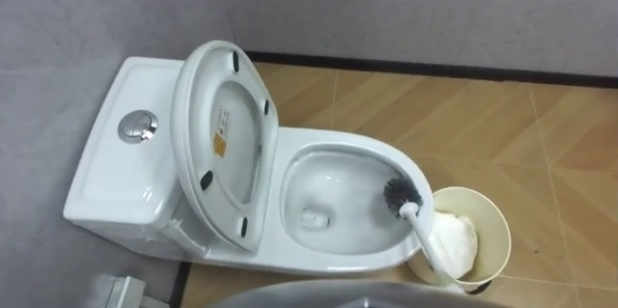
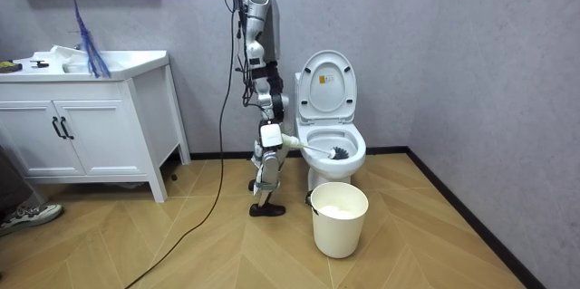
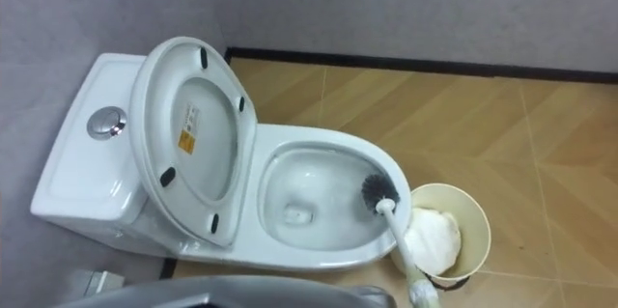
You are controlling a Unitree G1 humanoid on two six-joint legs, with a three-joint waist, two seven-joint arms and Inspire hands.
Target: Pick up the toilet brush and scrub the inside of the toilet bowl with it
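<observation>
The toilet brush [image 1: 401, 195] has its dark bristle head inside the toilet bowl [image 1: 367, 142]. The head lies against the inner wall at the bowl's front end, just under the rim. Its white handle [image 1: 425, 240] slants up over the rim and away to my lower right. In the room view my right hand [image 2: 271, 139] is closed round the far end of that handle, and the brush reaches from it into the bowl. I stand at the toilet's side, on the room view's left.

The seat and lid [image 1: 224, 144] are raised and lean back toward the tank [image 1: 106, 168], which has a round chrome flush button [image 1: 137, 126] on top. A small white and orange sticker [image 1: 221, 132] sits on the underside of the lid; its print is too small for me to read.

Just beside the bowl's front stands a cream bin [image 1: 488, 216] with something white [image 1: 454, 240] inside. Well apart, on the room view's left, is a white sink cabinet [image 2: 91, 135].
</observation>
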